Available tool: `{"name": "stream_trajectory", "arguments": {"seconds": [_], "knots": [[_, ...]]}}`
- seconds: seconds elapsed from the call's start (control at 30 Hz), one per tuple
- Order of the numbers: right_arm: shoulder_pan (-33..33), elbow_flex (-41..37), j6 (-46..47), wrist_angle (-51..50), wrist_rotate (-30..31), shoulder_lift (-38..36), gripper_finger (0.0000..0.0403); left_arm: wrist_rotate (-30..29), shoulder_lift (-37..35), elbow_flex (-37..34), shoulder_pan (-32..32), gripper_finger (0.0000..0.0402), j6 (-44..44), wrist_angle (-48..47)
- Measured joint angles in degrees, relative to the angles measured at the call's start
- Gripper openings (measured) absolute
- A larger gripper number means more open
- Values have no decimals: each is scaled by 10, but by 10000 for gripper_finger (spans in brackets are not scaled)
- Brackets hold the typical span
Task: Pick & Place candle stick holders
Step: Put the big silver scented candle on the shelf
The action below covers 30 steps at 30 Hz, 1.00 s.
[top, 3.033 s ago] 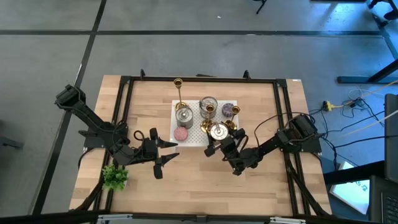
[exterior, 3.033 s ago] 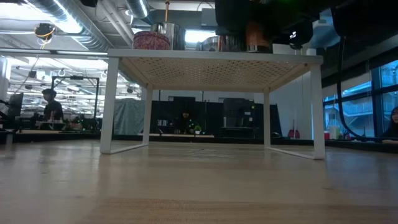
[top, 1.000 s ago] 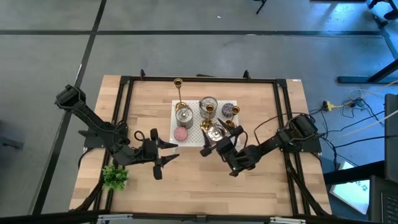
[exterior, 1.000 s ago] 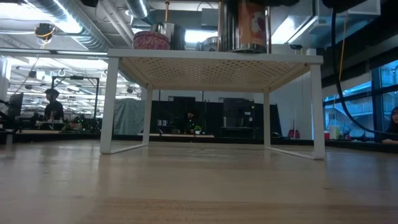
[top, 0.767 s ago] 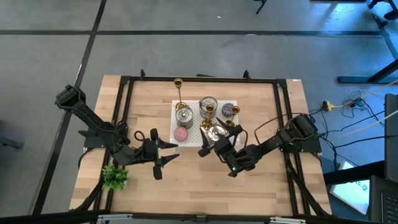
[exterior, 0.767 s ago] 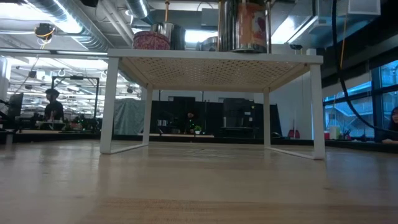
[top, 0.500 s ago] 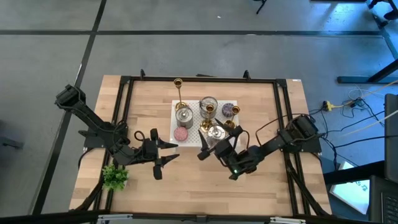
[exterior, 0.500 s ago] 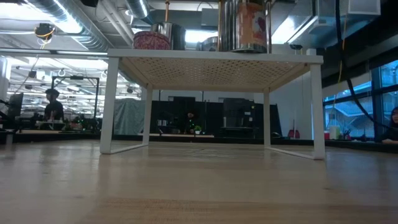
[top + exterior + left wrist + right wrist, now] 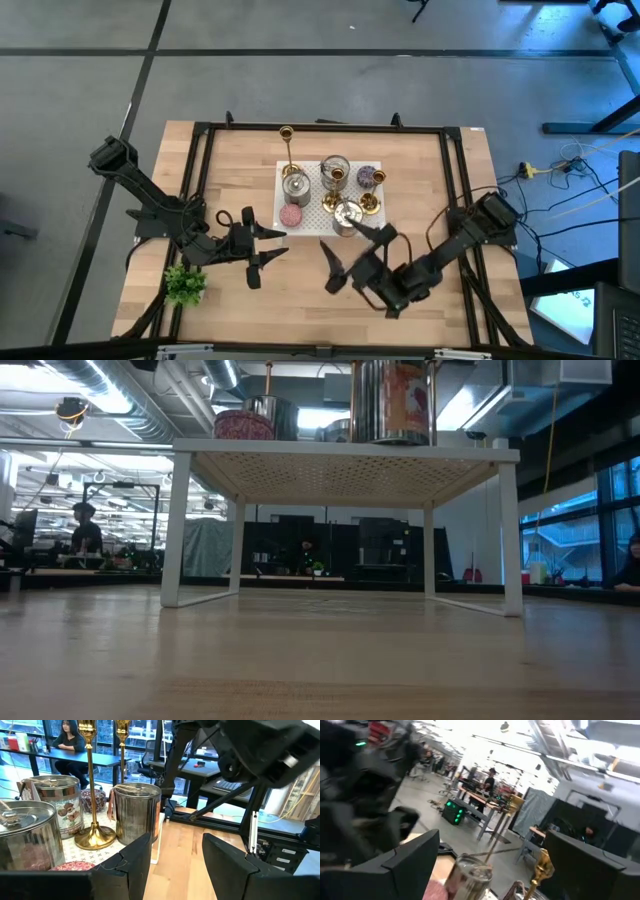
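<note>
Open room: bare wood table (image 9: 300,300) along the near edge, in front of the white perforated shelf (image 9: 312,222).
Shelf load: slim shiny brass candle stick holders (image 9: 287,140) with flared bases, a short one (image 9: 370,203) near the shelf's right edge, among silver tins (image 9: 347,215).
Right gripper (image 9: 352,250): fingers spread wide, empty, just off the shelf's near edge.
Left gripper (image 9: 262,245): partly open, empty, waiting left of the shelf beside a small green plant (image 9: 184,284).

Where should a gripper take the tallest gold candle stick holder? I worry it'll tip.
Probably low on the slim stem of the tallest gold candle stick holder, level, from the white rack's far-left side: it stands upright at that corner, with a silver tin close on its near side.
</note>
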Motion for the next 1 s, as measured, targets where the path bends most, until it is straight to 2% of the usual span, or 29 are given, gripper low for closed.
{"name": "stream_trajectory", "arguments": {"seconds": [0.2, 0.57, 0.77, 0.83, 1.0], "knots": [[29, 2, 63, -94, 4, 0, 364, 10, 0, 0, 0, 173, 0, 0], [67, 2, 310, -317, 21, 0, 364, 45, 0, 0, 0, 173, -15, 0], [85, 2, 451, -370, 17, 0, 364, 66, 2, 0, -6, 173, -30, 0], [89, 2, 482, -370, -2, 0, 364, 67, 9, 0, -11, 173, -30, 2], [91, 2, 599, -375, -99, 0, 364, 61, 28, 0, -17, 173, -53, 5]]}}
